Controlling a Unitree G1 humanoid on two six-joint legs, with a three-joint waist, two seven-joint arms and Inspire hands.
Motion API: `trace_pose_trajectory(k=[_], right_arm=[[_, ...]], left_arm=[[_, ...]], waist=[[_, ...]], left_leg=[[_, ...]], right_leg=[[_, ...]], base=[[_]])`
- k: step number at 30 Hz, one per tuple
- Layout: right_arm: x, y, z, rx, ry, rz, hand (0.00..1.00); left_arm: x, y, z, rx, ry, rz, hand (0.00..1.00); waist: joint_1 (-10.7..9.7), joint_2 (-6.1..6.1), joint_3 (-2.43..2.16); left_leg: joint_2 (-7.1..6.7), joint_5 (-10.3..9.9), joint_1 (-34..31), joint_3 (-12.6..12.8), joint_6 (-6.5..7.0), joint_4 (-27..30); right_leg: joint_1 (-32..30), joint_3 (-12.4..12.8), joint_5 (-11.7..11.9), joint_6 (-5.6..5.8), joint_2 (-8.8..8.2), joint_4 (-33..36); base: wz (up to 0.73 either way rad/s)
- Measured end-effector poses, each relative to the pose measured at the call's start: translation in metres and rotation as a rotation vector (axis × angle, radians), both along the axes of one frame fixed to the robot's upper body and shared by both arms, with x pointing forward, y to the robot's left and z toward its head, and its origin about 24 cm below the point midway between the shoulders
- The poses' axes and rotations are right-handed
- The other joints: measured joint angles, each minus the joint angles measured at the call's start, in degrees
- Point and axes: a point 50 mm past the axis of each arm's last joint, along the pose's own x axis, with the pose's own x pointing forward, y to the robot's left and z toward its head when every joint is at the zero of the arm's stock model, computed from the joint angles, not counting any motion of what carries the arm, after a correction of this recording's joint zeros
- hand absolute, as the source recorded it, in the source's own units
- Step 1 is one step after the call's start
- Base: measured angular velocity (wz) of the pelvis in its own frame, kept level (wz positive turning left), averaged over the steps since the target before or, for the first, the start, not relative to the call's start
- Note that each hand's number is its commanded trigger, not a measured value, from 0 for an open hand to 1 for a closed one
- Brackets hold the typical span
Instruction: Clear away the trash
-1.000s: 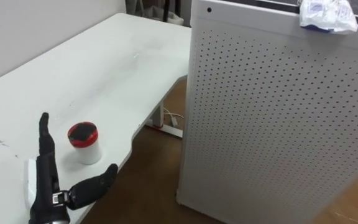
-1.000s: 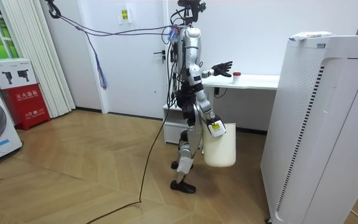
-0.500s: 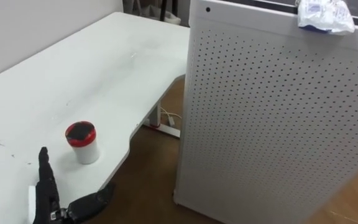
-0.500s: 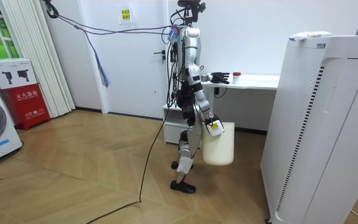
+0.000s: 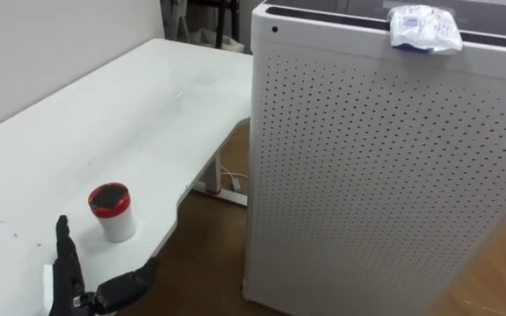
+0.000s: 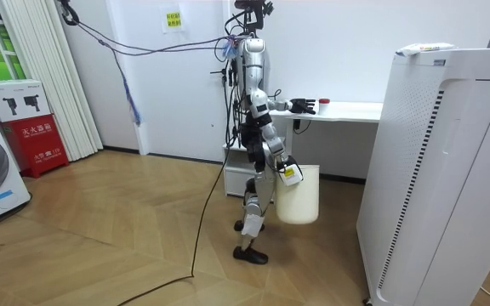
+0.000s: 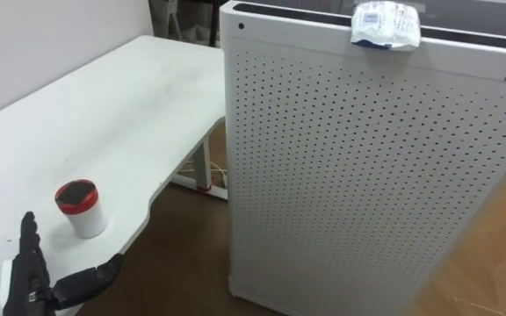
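A: Left hand (image 5: 70, 290) has dropped since a second ago. It was lifted then with fingertips up; now it sits low at the near left edge of the eye view. The room view has the arm lower too, reaching level over the table (image 5: 104, 114).

B: Did the cup (image 5: 112, 211) shift?

A: No. The whole eye picture has slid, so that is the camera's move. The cup stands upright on the table near its curved front edge, as before.

B: State of the left hand?

A: Open. Fingers straight, thumb spread to the right, nothing in it. Cup is just beyond it, far and right of the fingertips, not touching.

B: Right hand (image 6: 286, 172)?

A: Hangs by the robot's thigh at the rim of a white bucket (image 6: 299, 195). It is holding the bucket.

B: Materials?

A: Hand is dark and matt. Cup is a short white cylinder with a red rim and a dark top. Table is smooth white, lightly scuffed, with its front edge cut in a wave. The bucket has plain walls tapering downward.

B: Anything to the right?

A: A tall white cabinet (image 5: 367, 175), boxy, its front perforated with even rows of small holes. On its flat top, at the near edge, lies a crumpled wrapper (image 5: 424, 28), shiny white film with blue print.
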Motion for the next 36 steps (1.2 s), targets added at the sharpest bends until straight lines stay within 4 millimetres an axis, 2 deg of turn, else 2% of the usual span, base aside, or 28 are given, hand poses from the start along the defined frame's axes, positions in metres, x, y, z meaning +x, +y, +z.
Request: trace_pose_trajectory(k=[7,8,10,14,17,22,28,32,36], right_arm=[[0.003,0.0,0.001,0.0,-0.006,0.001,1.0],[0.004,0.0,0.002,-0.005,-0.013,0.001,1.0],[0.005,0.0,0.002,-0.011,-0.016,-0.001,1.0],[-0.001,-0.002,0.001,-0.018,0.0,-0.007,1.0],[-0.005,-0.004,0.0,-0.019,0.017,-0.016,1.0],[-0.008,-0.006,0.0,-0.027,0.039,-0.027,1.0],[-0.01,-0.007,-0.001,-0.032,0.05,-0.028,1.0],[-0.008,-0.006,0.0,-0.031,0.049,-0.022,1.0],[-0.004,-0.008,0.001,-0.038,0.042,-0.021,1.0]], left_arm=[[0.002,0.003,-0.001,-0.001,0.021,0.032,0.0],[0.002,0.004,-0.002,-0.001,0.026,0.033,0.0],[0.003,0.006,-0.002,-0.007,0.03,0.047,0.0],[0.013,0.007,-0.001,-0.01,0.046,0.055,0.0],[0.019,0.01,-0.002,-0.032,0.056,0.081,0.0],[0.024,0.013,-0.002,-0.105,0.061,0.124,0.0],[0.038,0.016,-0.001,-0.102,0.08,0.142,0.0],[0.045,0.027,0.0,-0.068,0.108,0.163,0.0],[0.053,0.033,0.005,-0.067,0.109,0.179,0.0]], waist=[[-0.8,0.58,-0.26],[-1.1,1.0,-0.41],[-1.4,0.77,-0.19],[-1.8,1.12,-0.21],[-1.7,1.2,-0.05],[-1.8,1.81,-0.31],[-2.1,1.83,-0.34],[-3.4,1.84,-0.34],[-3.4,1.88,-0.42]], left_leg=[[0.44,0.3,-0.6,0.2,-0.4,0.0],[0.45,0.3,-0.6,0.2,-0.44,0.0],[0.44,0.3,-0.5,0.2,-0.46,0.1],[0.42,0.3,-0.4,0.4,-0.46,0.2],[0.52,0.3,0.1,1.1,-0.49,0.0],[0.64,0.4,0.5,1.6,-0.52,-0.2],[0.61,0.5,0.5,1.6,-0.5,-0.2],[0.65,0.7,0.0,1.8,-0.57,-0.2],[0.72,0.7,-1.0,2.3,-0.58,0.0]], right_leg=[[-0.7,-0.1,0.1,-0.19,0.38,0.0],[-0.6,-0.1,0.1,-0.19,0.38,0.0],[-0.5,-0.1,0.1,-0.19,0.37,0.0],[-0.1,0.3,0.1,-0.21,0.39,-0.1],[0.0,1.2,0.2,-0.32,0.55,-0.1],[0.0,1.7,0.2,-0.36,0.65,-0.1],[-0.5,1.5,0.2,-0.36,0.55,0.0],[-0.9,1.8,0.2,-0.45,0.59,0.3],[-2.5,2.8,0.3,-0.57,0.71,1.0]], base=[[0.0],[0.0],[0.0],[0.04],[-0.11],[-0.06],[0.0],[-0.01],[-0.1]])
